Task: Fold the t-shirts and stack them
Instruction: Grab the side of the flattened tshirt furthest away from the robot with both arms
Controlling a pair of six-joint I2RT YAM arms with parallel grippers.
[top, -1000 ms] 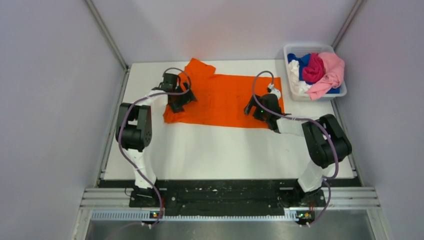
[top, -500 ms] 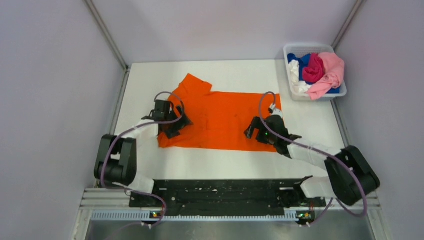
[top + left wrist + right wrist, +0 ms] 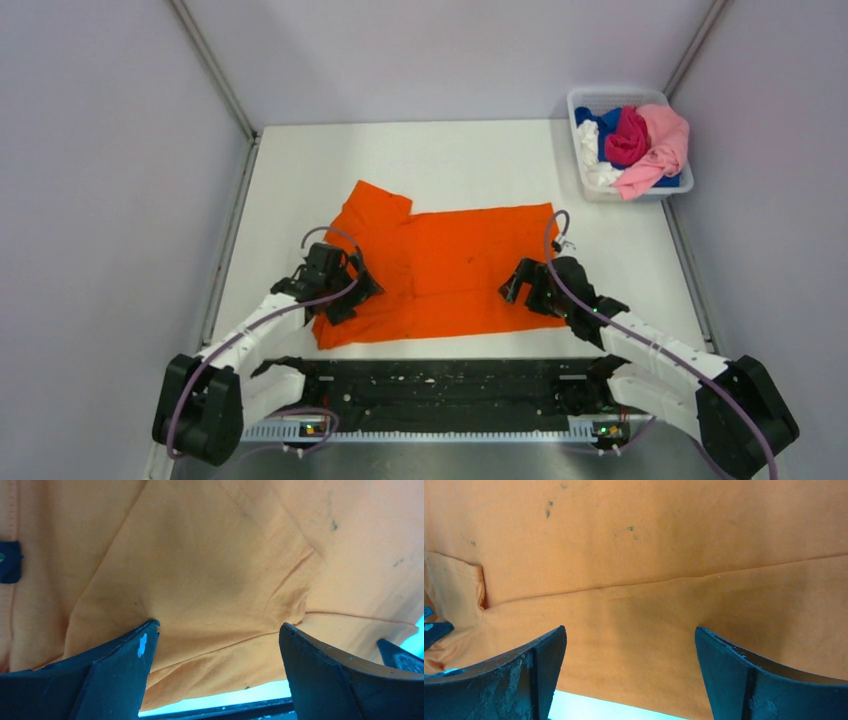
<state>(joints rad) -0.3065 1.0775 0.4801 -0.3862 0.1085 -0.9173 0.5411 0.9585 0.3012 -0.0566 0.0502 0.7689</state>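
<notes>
change: orange t-shirt [image 3: 440, 270] dragged flat across the counter [image 3: 450, 160] to its near edge within the last second | left end effector [image 3: 218, 625], right end effector [image 3: 630, 628]: fingers apart over cloth | judgement: positioned for folding, fold already begun

- Overhead view: bright, even, soft light; white table [image 3: 450, 150] close to washed out, hardly any shadows.
- Wrist views: dimmer and warmer, with a soft shadow on the orange shirt [image 3: 210, 570].
- Black fingers [image 3: 115, 675] slightly soft at the bottom edge; the table strip there glares bluish.
</notes>
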